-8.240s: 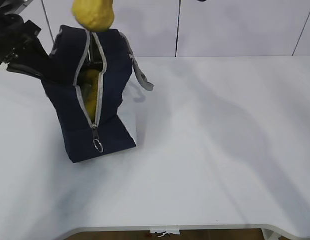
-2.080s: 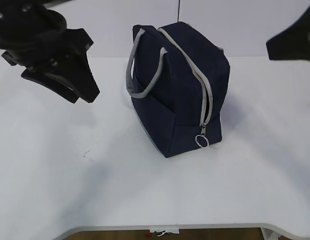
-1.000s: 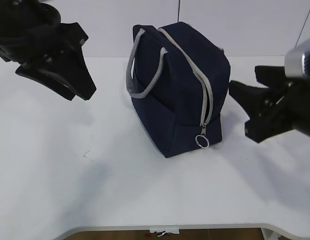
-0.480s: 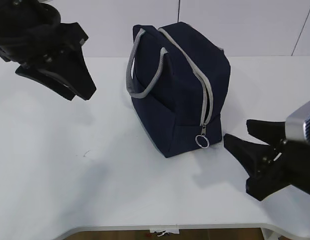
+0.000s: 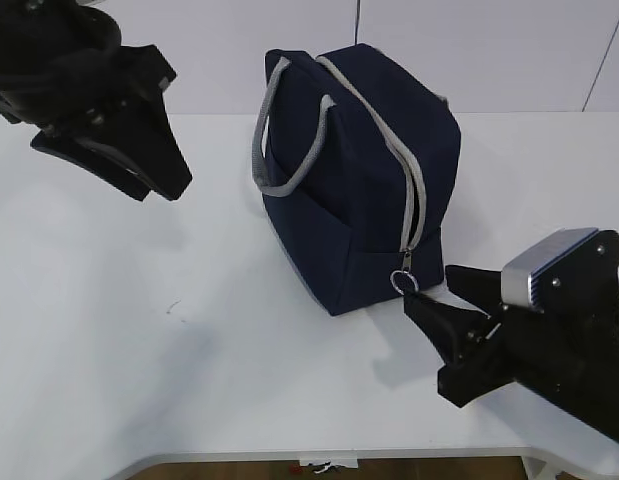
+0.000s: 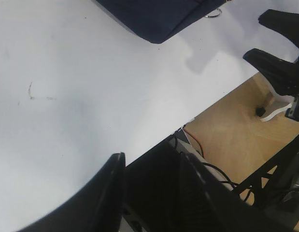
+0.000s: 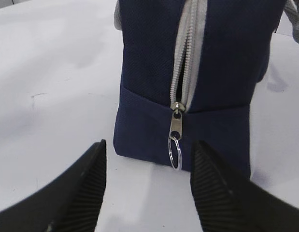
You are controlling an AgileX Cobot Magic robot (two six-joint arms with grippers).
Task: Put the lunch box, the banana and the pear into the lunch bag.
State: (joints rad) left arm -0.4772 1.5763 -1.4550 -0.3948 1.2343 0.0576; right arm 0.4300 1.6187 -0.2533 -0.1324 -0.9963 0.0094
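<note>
White tabletop (image 5: 239, 380): wide, plain surface carrying the bag; a faint scuff mark (image 5: 172, 308) lies left of the bag.
Lunch bag (image 5: 364, 190): navy fabric, upright near the table's middle, leaning slightly. Grey webbing handles (image 5: 279, 140) hang down at its sides. Lunch box, banana and pear cannot be seen in any view.
Zipper (image 7: 188, 63): grey tape running over the top and down the end wall facing the camera; teeth gape slightly just above the slider, which sits low on that wall.
Left gripper (image 5: 154, 165): raised above the table's left side, well apart from the bag. Black fingers (image 6: 108, 193) spread with a clear gap between them, nothing held; the wrist view looks past them to the table edge and the wooden floor (image 6: 231, 130).
Right gripper (image 5: 439, 305): low over the table at the bag's front right, fingers (image 7: 86, 188) parted wide and pointing at the bag's zipper end, holding nothing.
Ring pull (image 7: 175, 153): metal ring hanging from the slider, between the right fingertips' line of reach and just ahead of them; contact cannot be told.
</note>
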